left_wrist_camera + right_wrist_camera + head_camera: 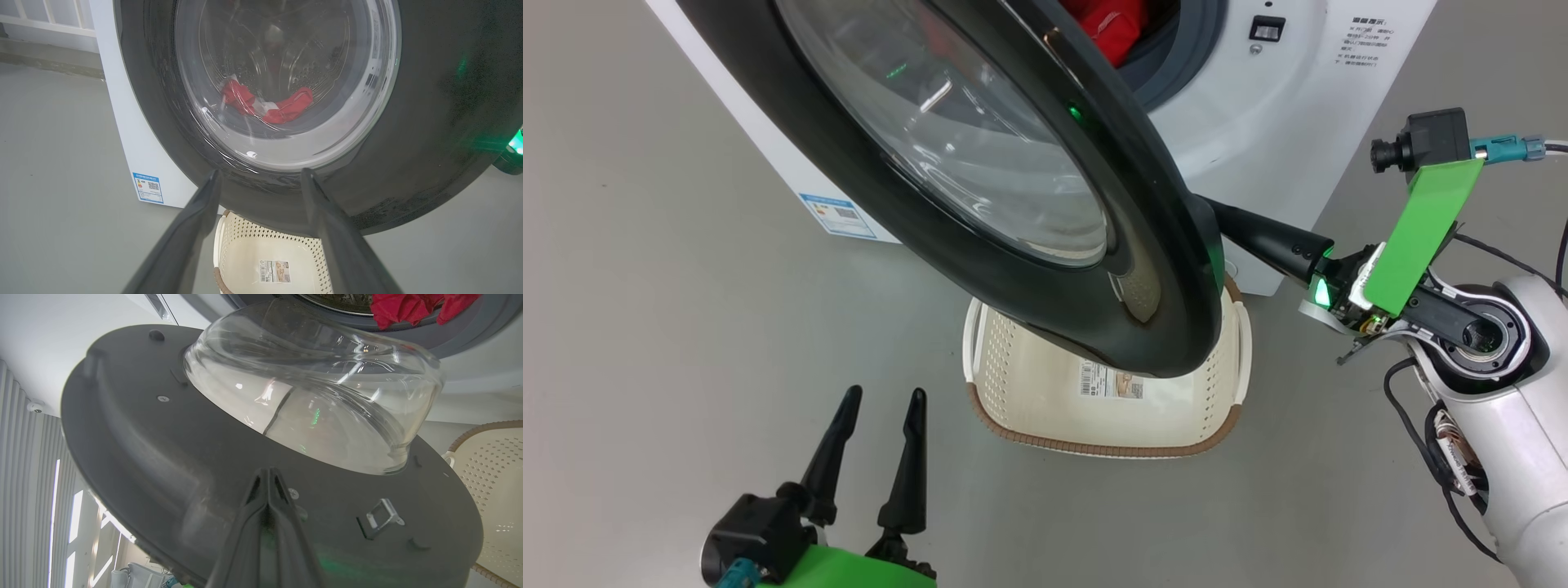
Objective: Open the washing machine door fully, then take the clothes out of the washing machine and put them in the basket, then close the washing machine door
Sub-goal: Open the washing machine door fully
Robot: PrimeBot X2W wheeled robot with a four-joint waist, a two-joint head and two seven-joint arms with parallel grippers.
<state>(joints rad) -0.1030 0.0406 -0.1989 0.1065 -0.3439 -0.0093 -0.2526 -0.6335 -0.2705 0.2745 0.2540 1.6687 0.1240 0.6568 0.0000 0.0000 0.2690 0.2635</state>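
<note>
The washing machine door (1143,269), black-rimmed with a bulging glass window (318,396), stands part-way open over the basket (1094,447). Red clothes (1115,24) lie in the drum of the white washing machine (1258,106) and show through the glass (265,106). My right gripper (267,473) is shut, its tips against the door's inner face near the latch hook (382,516). In the head view its fingers (1266,241) pass behind the door's edge. My left gripper (884,400) is open and holds nothing, low at the left, in front of the door's outer face (429,122).
The cream basket (245,245) sits on the grey floor right under the door's lower edge, with only a label sticker on its bottom. A blue label (837,216) marks the machine's side. Open floor (645,286) lies to the left. My right forearm and cables (1503,392) are at the right.
</note>
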